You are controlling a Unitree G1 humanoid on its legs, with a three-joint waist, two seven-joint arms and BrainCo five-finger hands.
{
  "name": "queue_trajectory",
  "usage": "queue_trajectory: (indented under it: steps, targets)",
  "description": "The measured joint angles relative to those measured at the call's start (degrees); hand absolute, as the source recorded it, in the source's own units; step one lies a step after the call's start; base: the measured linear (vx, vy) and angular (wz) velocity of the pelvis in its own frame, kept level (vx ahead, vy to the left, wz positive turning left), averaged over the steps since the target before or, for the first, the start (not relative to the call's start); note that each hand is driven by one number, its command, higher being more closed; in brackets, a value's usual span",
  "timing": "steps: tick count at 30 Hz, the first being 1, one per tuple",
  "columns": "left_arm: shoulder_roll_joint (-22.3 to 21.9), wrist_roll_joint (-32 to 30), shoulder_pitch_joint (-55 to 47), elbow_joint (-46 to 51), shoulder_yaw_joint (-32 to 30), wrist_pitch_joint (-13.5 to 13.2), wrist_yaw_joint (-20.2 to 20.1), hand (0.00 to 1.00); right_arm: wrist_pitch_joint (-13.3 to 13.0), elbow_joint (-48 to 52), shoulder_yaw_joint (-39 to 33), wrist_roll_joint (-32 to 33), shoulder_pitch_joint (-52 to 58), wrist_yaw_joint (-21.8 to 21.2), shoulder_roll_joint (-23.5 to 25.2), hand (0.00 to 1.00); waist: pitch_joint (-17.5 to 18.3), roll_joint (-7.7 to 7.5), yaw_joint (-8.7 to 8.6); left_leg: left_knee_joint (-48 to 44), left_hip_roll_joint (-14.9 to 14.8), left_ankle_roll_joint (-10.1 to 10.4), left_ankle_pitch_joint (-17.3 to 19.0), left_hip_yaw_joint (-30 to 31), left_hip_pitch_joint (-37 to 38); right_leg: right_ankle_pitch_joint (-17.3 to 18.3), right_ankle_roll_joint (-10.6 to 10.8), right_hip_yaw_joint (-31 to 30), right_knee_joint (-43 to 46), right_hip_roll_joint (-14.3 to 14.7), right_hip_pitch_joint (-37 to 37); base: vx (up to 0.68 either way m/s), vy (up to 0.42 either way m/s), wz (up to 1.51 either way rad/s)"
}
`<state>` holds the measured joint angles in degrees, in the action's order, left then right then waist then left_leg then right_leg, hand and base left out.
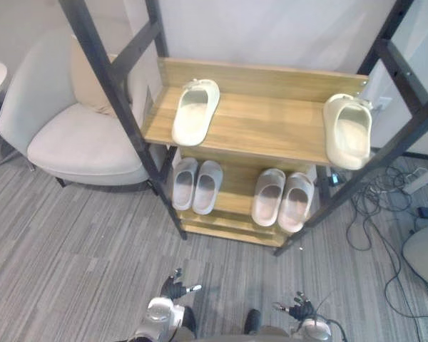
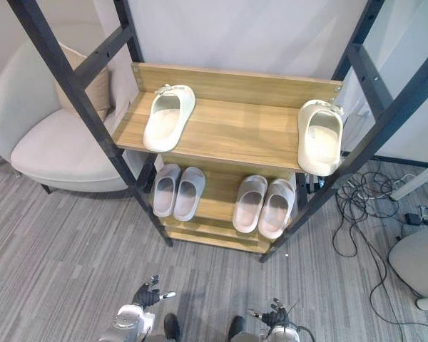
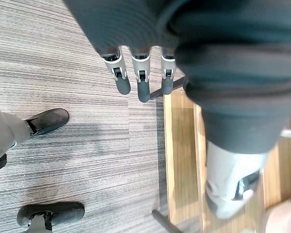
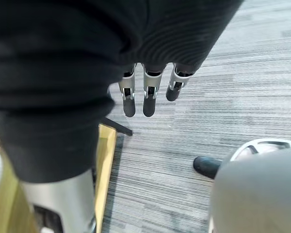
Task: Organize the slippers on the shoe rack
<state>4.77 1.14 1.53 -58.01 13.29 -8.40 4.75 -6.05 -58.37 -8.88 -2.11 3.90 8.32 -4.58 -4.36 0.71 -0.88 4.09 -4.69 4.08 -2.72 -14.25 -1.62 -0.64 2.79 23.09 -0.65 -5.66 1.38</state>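
Fingers (image 3: 142, 87) of left hand (image 1: 172, 289) and right hand (image 1: 299, 310) hang straight and empty at bottom of frame, likely poised to pair the parted slippers (image 1: 195, 112) on the top shelf (image 1: 271, 122).

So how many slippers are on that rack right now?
6. Upper shelf: one cream slipper at the left, another at the right end. Lower shelf: a left pair and a right pair, pale grey. The back of it is hidden.
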Motion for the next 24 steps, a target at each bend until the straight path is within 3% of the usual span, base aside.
queue_trajectory:
  steps: [6,12,18,24]
  targets:
    - [1.34,0.14,0.09,4.15,8.77,-0.11,-0.17,0.00,0.07,-1.32,-0.78,1.03,-0.05,-0.50,0.53,0.00,0.12,-0.29,0.02,1.75,0.66,-0.36,-0.76,0.48,1.71,-0.97,0.17,0.10,-2.05,0.15,-1.94,-0.01,0.006,0.02]
    - [1.61,3.15,0.70,21.68,18.83,-1.40,-1.89,0.00,0.06,-1.33,-1.58,2.15,-0.24,-0.55,1.34,0.00,0.17,-0.31,0.05,1.81,0.74,-0.37,-0.75,1.12,2.52,-1.39,0.04,0.44,-3.43,0.43,-3.51,-0.01,0.002,0.02]
    - [1.52,7.02,2.70,36.57,22.73,-2.91,-2.75,0.00,0.05,-1.32,0.18,2.14,-0.26,-0.54,1.16,0.00,0.21,-0.22,-0.03,1.86,0.56,-0.35,-0.71,1.03,2.52,-1.43,-0.03,0.15,-3.65,0.60,-3.37,-0.03,0.002,-0.03]
    - [2.81,8.31,8.58,47.81,21.00,-4.19,-2.01,0.00,0.02,-1.22,1.61,2.12,-0.08,-0.55,0.80,0.00,0.80,0.23,-0.44,1.85,0.48,-0.16,-0.41,0.37,1.75,-1.44,-0.03,-0.69,-3.62,0.65,-2.22,-0.02,0.011,-0.07]
